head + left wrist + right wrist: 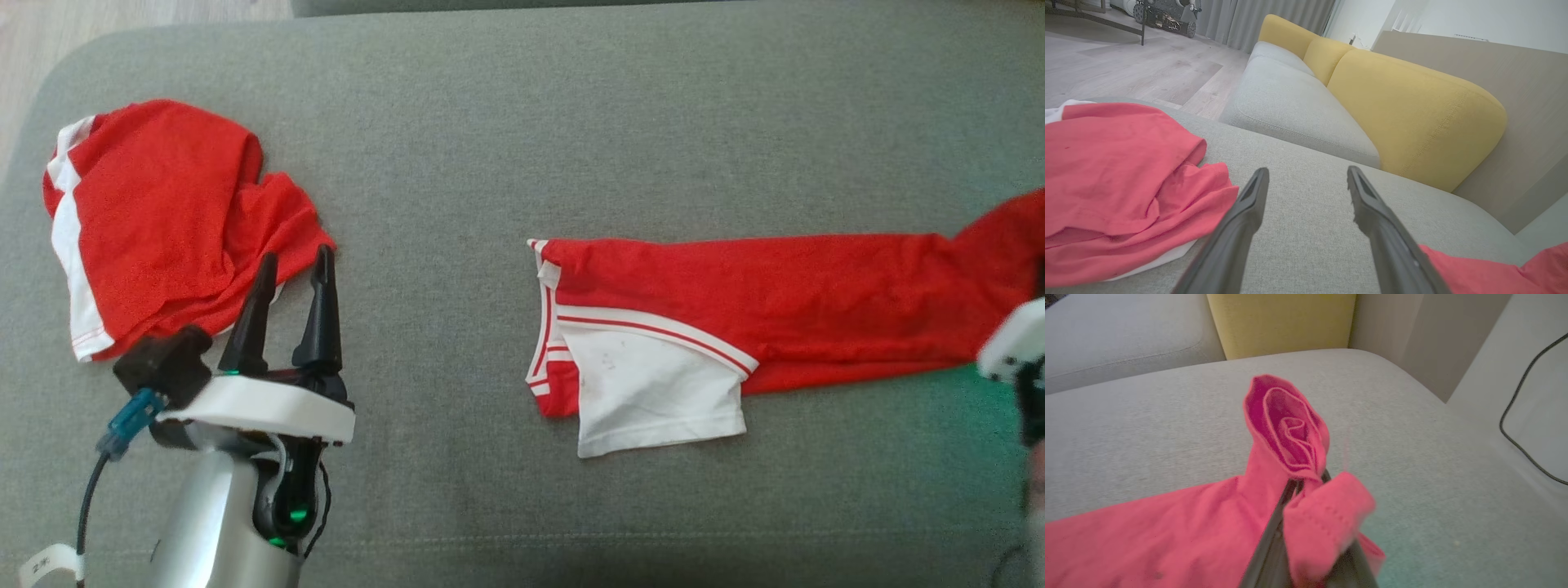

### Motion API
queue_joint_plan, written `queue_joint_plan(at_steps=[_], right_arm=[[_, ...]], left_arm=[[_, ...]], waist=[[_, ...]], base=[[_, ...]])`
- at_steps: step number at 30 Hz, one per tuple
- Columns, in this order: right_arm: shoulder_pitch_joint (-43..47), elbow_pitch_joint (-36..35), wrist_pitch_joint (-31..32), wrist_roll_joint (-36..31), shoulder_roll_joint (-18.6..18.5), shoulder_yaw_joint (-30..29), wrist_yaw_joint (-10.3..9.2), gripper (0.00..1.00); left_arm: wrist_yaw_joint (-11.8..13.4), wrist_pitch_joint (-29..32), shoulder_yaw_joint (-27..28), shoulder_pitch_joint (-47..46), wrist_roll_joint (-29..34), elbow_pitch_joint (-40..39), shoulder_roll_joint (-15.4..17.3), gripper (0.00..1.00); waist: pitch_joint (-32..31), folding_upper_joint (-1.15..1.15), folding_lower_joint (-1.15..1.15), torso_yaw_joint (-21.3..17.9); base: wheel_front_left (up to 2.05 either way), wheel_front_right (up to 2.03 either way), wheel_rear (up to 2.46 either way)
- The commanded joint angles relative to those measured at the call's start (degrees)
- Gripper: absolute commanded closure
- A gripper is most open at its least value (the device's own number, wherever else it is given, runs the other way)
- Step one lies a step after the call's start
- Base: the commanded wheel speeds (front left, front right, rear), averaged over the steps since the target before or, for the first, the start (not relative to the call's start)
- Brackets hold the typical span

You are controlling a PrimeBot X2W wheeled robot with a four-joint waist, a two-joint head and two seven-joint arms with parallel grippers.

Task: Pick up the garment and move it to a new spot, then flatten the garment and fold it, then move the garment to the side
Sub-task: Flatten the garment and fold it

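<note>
Right, head view: the garment (735,302) lies on the grey cushion (457,122), folded into a long red strip from just past centre out to 3 o'clock, where its far end bends up toward 2 o'clock. A white panel (653,400) w/ red-and-white trim sits at the strip's centre-side end, hanging toward 6 o'clock.

The right gripper (1308,482) is clenched on the garment's far end. In the right wrist view the two dark fingers are pressed together w/ red cloth pinched btwn them. A rolled hem is bunched above the tips at 12 o'clock, and another hem flops over the fingers toward 5 o'clock. The rest of the garment trails off to 8 o'clock in that view. The arm's white housing pokes in at the head view's 3 o'clock edge.

The left gripper (295,255) is at approx 8 o'clock in the head view, jaws spread, nothing btwn them, tips pointing to 12. The tips sit at the edge of a crumpled red heap (163,220), a 2nd red-and-white piece bunched at 10 o'clock, well apart from the garment. Can't tell whether the tips touch it.

In the left wrist view the fingers (1249,212) stand apart over bare cushion, w/ the heap at 9 o'clock and a corner of the garment at 4–5 o'clock. Beyond are a grey sofa seat (1298,114), a yellow backrest (1412,114) at 1–2 o'clock and wood floor (1126,69) at 10–11. A dark cable (1519,400) runs at 3 o'clock in the right wrist view.
</note>
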Motion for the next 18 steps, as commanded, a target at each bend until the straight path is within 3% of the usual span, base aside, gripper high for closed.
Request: queue_joint_plan(at_steps=[1, 11, 18], right_arm=[[-2.14, -2.78, -0.31, -0.3, 0.46, 1.61, 0.37, 1.0], [-0.47, -15.84, 5.26, 9.18, 9.65, 14.27, 0.37, 1.0], [5.66, -29.17, 12.12, 20.76, 11.97, 26.24, 0.37, 1.0]], left_arm=[[0.25, -0.69, 1.87, -1.15, -0.2, -1.6, 0.46, 0.0], [0.6, -0.69, 1.77, 0.9, -1.08, -1.25, 0.46, 0.0], [0.75, -0.69, 0.98, 1.38, -1.55, -1.02, 0.46, 0.0]], waist=[[-0.43, 0.0, 0.0, -0.24], [-3.68, 0.0, 0.0, -1.81], [-4.85, 0.0, 0.0, -1.66]], base=[[0.0, 0.0, 0.0], [0.0, 0.0, 0.0], [0.0, 0.0, 0.0]])
